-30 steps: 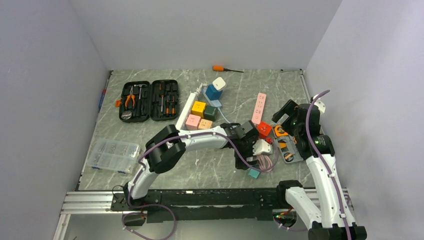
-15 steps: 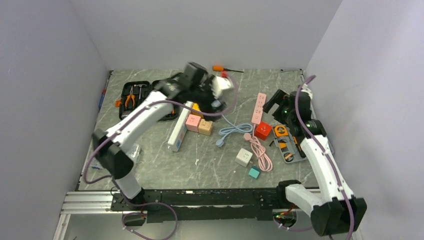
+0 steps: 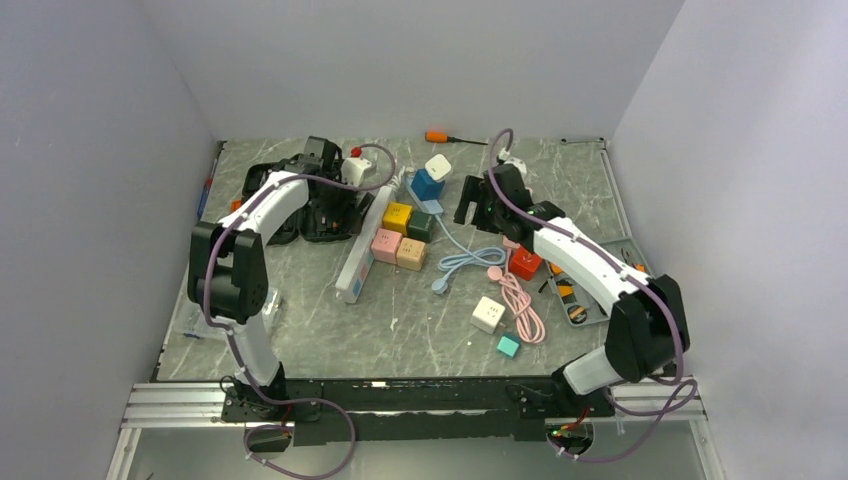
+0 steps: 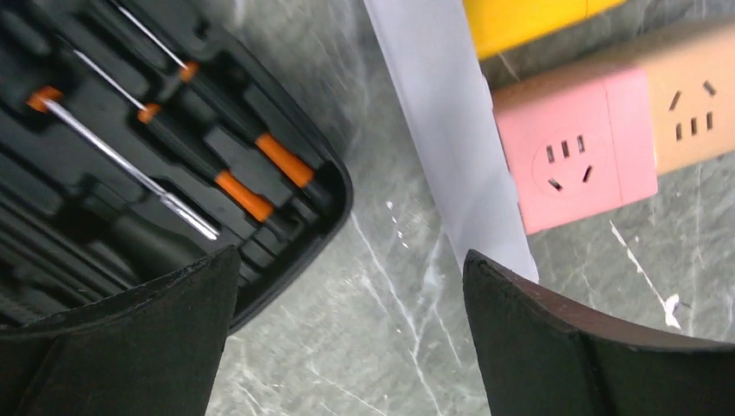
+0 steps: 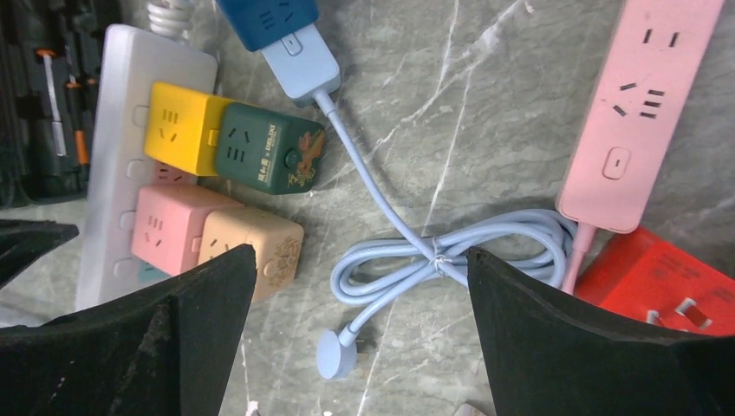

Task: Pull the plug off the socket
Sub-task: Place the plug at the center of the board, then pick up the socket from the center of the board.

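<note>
Check the left gripper [image 4: 346, 334] first: its fingers [image 4: 130, 338] are spread wide with nothing between them. It hangs above the table, over the gap between the open tool case [image 4: 130, 156] and the white power strip [image 5: 121, 173]. The right gripper [image 5: 360, 338] is also spread wide and grips nothing. It hangs over the coiled light blue cable [image 5: 416, 251], with the pink power strip [image 5: 637, 113] on one side. Locate the plugs along the white power strip, which lies flat on the table near the centre, just beside the tool case. The yellow cube [image 5: 178, 126] sits against the strip, and the green cube [image 5: 269, 147] touches the yellow cube's outer face. The pink cube [image 5: 169, 227] sits against the strip next to the yellow one, and the tan cube [image 5: 251, 251] touches the pink cube's outer face. Neither gripper touches any cube or the strip.
</note>
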`<state>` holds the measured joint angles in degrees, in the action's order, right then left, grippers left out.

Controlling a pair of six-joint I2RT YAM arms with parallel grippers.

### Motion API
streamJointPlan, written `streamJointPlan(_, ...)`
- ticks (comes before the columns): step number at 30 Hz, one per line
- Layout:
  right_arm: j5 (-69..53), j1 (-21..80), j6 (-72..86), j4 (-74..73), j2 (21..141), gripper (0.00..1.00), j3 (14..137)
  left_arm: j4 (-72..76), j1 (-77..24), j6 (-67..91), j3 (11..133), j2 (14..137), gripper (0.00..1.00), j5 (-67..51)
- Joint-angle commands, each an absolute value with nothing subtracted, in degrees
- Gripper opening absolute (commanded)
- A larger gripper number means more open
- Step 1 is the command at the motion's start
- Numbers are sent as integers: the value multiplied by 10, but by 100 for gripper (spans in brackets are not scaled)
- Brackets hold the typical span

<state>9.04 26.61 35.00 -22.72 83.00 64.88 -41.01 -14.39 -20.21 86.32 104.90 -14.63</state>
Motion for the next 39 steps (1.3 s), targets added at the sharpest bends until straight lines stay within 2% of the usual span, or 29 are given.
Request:
streamJointPlan(1, 135, 293, 338, -182, 872, 91, 681, -400, -150, -179, 851, 1037, 99, -185)
streamJointPlan(8, 160, 323, 336, -171, 955, 83, 694, -377, -150, -183, 762, 999, 100, -211)
streamJointPlan(14, 168, 326, 337, -152, 977, 74, 683, -364, -150, -205, 689, 983, 99, -201)
streamJointPlan(18, 164, 328, 338, -142, 978, 68, 669, -366, -150, -223, 662, 977, 79, -203)
streamJointPlan(25, 166, 330, 335, -135, 995, 64, 658, -390, -150, -262, 616, 938, 49, -189)
streamJointPlan(39, 185, 332, 327, -125, 983, 63, 614, -536, -151, -384, 485, 781, 43, -169)
